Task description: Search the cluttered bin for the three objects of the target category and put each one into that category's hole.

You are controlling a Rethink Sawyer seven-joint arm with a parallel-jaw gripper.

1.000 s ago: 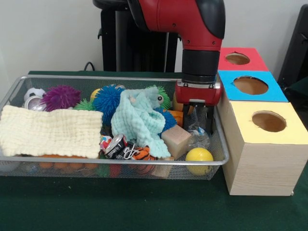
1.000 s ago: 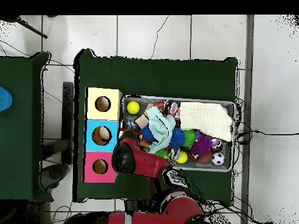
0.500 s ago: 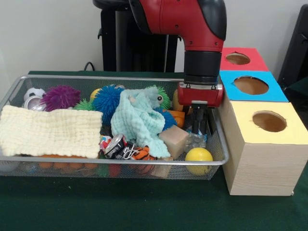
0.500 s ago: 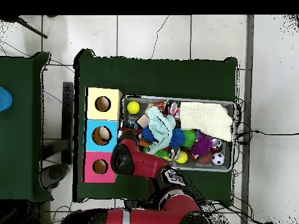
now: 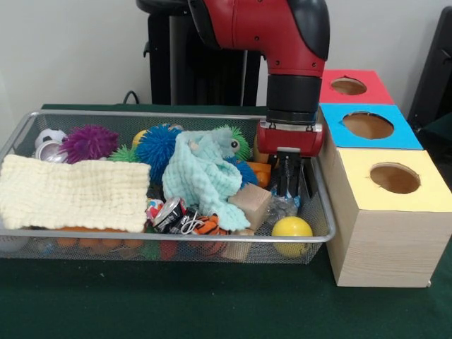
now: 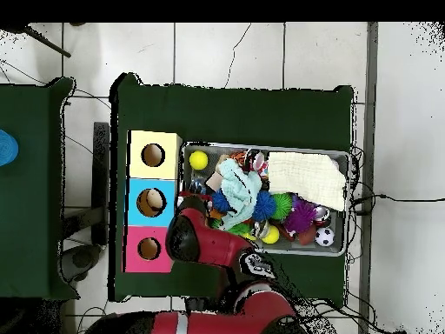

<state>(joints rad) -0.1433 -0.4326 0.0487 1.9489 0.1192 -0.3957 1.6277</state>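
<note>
The black gripper (image 5: 290, 185) of the red and black arm reaches into the silver wire-mesh basket (image 5: 169, 238) at its end beside the boxes, its fingers drawn together on a crinkly clear plastic bottle (image 5: 284, 206). A pale wooden block (image 5: 251, 203) and a yellow ball (image 5: 292, 235) crowd the bottle; a mint knitted cloth (image 5: 205, 176) lies further along. The blue-topped hole (image 5: 368, 125) is in the pale wooden box (image 5: 385, 247) just beside the basket, on the dark green table (image 5: 212, 304).
</note>
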